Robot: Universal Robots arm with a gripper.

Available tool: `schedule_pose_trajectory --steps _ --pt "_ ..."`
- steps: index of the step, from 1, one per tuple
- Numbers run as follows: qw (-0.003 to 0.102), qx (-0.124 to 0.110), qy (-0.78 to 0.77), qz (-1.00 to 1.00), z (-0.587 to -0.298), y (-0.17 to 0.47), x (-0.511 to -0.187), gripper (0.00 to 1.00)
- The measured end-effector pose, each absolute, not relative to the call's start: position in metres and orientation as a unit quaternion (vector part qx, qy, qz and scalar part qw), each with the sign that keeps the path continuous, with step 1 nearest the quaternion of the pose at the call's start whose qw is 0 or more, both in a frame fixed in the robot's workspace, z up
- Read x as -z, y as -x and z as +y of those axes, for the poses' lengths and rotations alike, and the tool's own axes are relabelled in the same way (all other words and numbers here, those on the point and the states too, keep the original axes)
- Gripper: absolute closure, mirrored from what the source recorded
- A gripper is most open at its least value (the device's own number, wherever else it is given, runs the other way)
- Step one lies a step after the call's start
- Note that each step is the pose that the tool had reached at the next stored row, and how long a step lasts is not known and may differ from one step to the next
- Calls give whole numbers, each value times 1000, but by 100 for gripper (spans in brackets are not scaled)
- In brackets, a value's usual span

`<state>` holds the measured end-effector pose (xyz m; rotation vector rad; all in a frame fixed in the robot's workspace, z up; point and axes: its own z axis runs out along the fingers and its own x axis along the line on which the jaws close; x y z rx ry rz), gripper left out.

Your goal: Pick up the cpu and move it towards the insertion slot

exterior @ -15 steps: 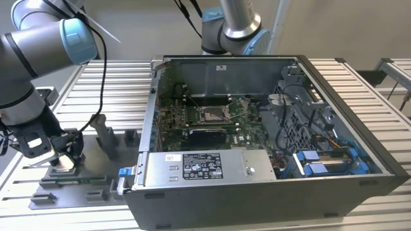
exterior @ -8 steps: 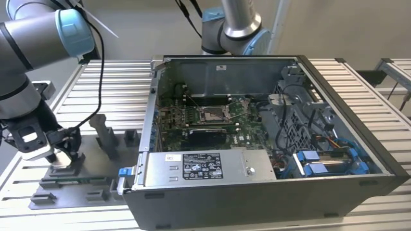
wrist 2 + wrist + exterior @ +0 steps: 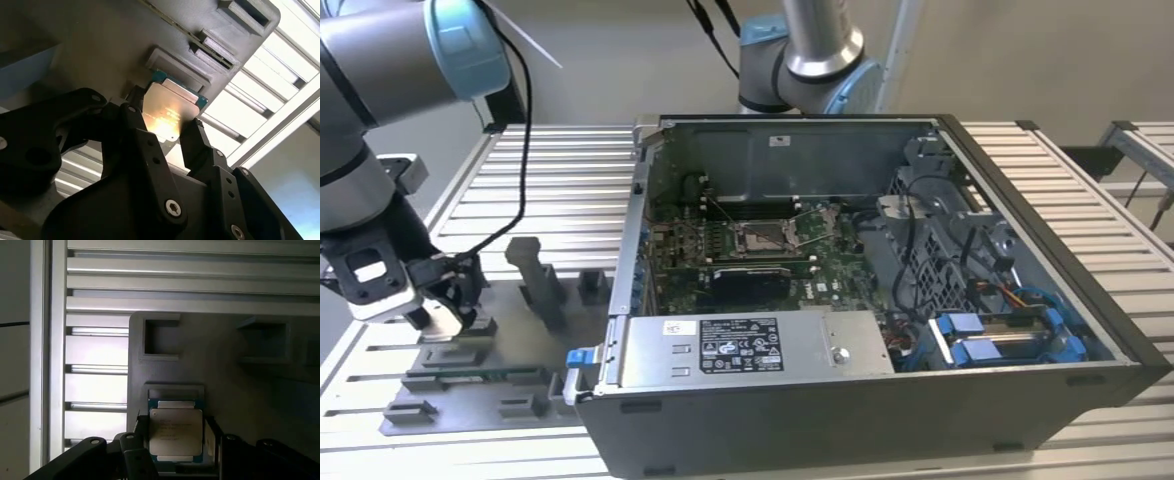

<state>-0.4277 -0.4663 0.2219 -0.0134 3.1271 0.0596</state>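
Desk (image 3: 534,170): a ribbed aluminium top that carries everything in the scene.
Computer case (image 3: 854,420): lies open on its side and takes up the middle and the exterior view's right.
Arm (image 3: 360,130): reaches down at the exterior view's left, well apart from the case.
Fixture plate (image 3: 520,340): a grey plate with raised blocks, lying on the desk just beside the case's front corner.
Insertion slot (image 3: 765,237): a shiny square frame on the green board inside the case, unoccupied and far from the gripper.
Gripper (image 3: 450,312): sits low over the fixture plate. Its black fingers (image 3: 192,140) are drawn in against two opposite edges of the chip and are clamping it.
Cpu (image 3: 176,432): silvery top facing up, held above the plate, out of its shallow nest.
Risk: the hold is on thin edges only, so a knock to a corner could twist or drop the chip. The case wall also stands between here and the slot.
Cpu against fingers: it lies between the two fingertips and roughly centred, with a teal board margin showing beyond the metal lid.
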Motion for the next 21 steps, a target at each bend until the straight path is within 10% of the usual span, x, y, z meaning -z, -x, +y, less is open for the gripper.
schedule_pose_trajectory --steps 21 --pt "7 -19 4 1000 -466 428 -253 100"
